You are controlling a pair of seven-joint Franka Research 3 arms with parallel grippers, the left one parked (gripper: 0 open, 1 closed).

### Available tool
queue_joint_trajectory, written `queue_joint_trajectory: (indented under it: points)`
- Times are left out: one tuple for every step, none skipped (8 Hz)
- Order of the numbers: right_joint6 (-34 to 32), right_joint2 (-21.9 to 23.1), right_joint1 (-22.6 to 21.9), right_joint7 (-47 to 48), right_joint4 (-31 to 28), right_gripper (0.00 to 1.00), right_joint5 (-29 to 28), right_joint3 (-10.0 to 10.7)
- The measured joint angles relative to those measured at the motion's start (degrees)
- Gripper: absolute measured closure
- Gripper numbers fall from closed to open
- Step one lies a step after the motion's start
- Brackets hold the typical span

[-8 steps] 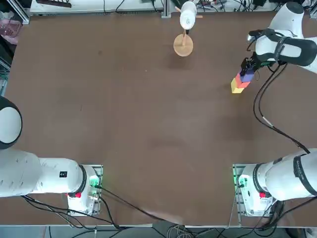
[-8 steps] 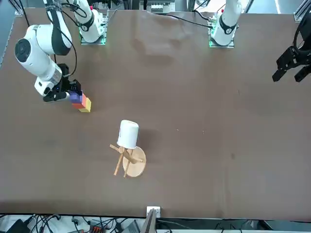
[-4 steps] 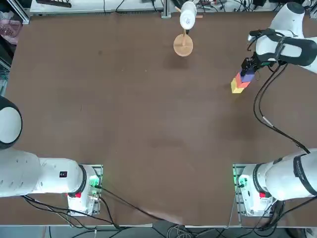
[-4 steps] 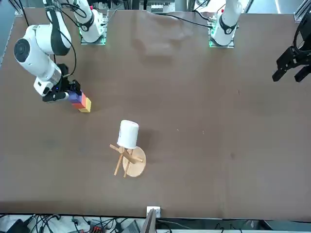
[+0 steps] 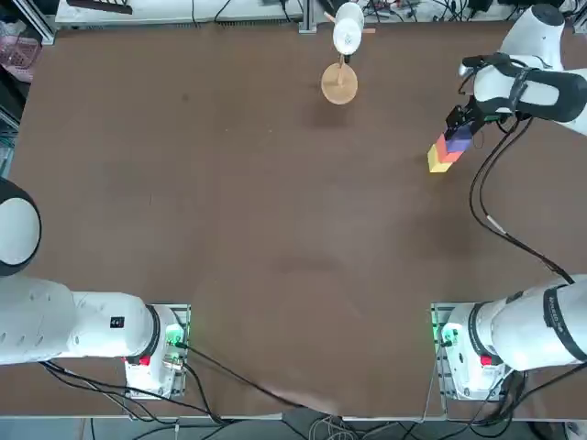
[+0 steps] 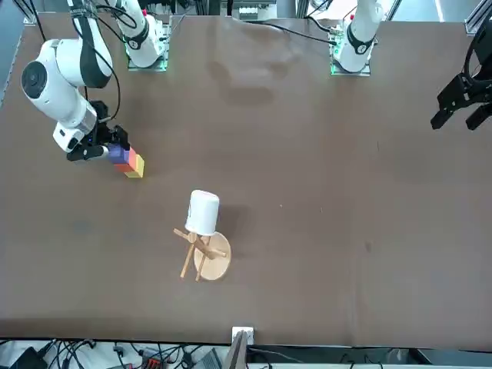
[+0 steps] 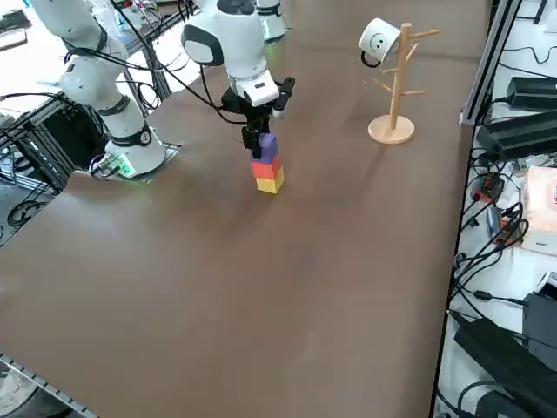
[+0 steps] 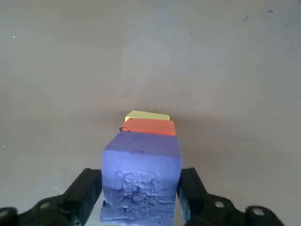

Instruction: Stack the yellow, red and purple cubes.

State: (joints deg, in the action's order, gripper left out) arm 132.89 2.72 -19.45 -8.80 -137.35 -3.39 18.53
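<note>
Black rt gripper (image 8: 140, 176) open, fingers astride purple cube (image 8: 141, 183); rt arm (image 7: 247, 65) angled dn over stack (image 7: 267, 165).

A broad matte brown tabletop (image 5: 275, 238) fills most of the top view. Along that view's upper edge runs a white work surface (image 5: 229, 11) strewn with dark cables. A translucent pink plastic bag (image 5: 18, 53) sits at its upper left. Soft pale glare lies on the brown tabletop near the front view's top.
</note>
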Motion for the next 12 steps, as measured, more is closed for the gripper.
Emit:
queue_joint_trajectory:
  points:
    - [0.0,0.0,0.0,0.0,0.0,0.0,0.0,0.0]
    - [0.0,0.0,0.0,0.0,0.0,0.0,0.0,0.0]
    - [0.1,0.1,0.0,0.0,0.4,0.0,0.0,0.0]
    - [-1.4,0.5,0.0,1.0,2.1,0.0,0.0,0.0]
    - [-6.6,1.1,0.0,3.3,6.0,0.0,0.0,0.0]
    - [-13.5,1.7,0.0,6.0,11.6,0.0,0.1,0.0]
    - [-19.3,2.1,0.1,8.8,17.5,0.0,0.1,0.0]
    - [-23.8,2.3,0.2,10.6,22.8,0.0,0.2,0.0]
    - [-29.6,1.9,0.5,11.2,28.8,0.0,0.4,0.1]
    - [-36.0,0.3,0.9,11.2,35.5,0.0,0.5,0.3]
    - [-41.2,-2.2,1.6,11.2,42.5,0.0,0.5,0.5]
    - [-44.0,-4.7,2.3,11.2,48.0,0.0,0.5,0.5]
